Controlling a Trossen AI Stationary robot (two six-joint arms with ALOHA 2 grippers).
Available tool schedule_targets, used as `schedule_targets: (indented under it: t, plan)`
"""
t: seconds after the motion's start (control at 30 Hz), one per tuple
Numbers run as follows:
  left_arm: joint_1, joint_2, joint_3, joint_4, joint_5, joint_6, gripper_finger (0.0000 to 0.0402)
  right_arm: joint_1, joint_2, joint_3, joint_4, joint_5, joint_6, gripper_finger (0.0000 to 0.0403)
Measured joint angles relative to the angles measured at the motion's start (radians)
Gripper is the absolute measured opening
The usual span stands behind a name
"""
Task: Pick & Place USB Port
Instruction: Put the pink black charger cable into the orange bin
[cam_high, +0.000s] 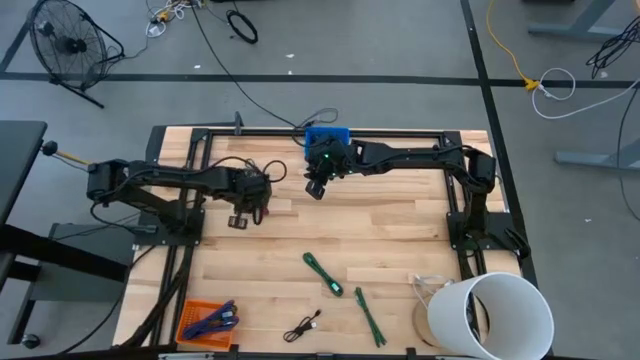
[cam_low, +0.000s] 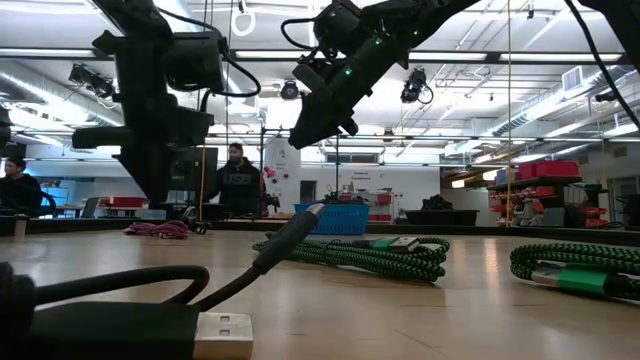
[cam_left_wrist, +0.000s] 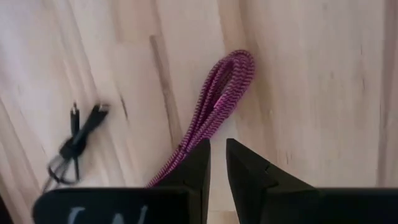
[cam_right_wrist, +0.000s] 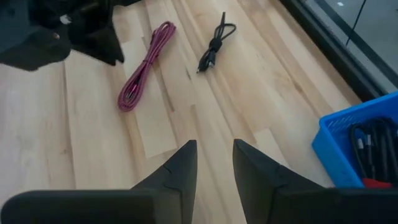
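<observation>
In the left wrist view, the purple braided cable is seen lying on the worktop just ahead of the left gripper, its long axis slanting toward the upper right, the narrowly parted jaws holding nothing.

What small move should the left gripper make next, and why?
Probably straight down. The left gripper hangs above the purple cable with a narrow gap between its fingers and nothing in them. The cable lies loose on the table, so lowering around it comes before closing.
</observation>
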Motion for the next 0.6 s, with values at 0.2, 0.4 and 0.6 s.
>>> schedule_targets:
  t: [0.2, 0.4, 0.6]
  plan:
    - [0.048, 0.030, 0.000, 0.005, 0.014, 0.112, 0.0055, 0.017, 0.000, 0.000, -0.005, 0.000, 0.004, 0.0104]
    - [0.082, 0.113, 0.000, 0.018, 0.015, 0.035, 0.0058, 0.037, 0.000, 0.000, -0.005, 0.002, 0.003, 0.0104]
    - [0.082, 0.171, 0.000, 0.056, 0.018, 0.058, 0.0090, 0.039, 0.000, 0.000, 0.002, 0.003, -0.010, 0.0104]
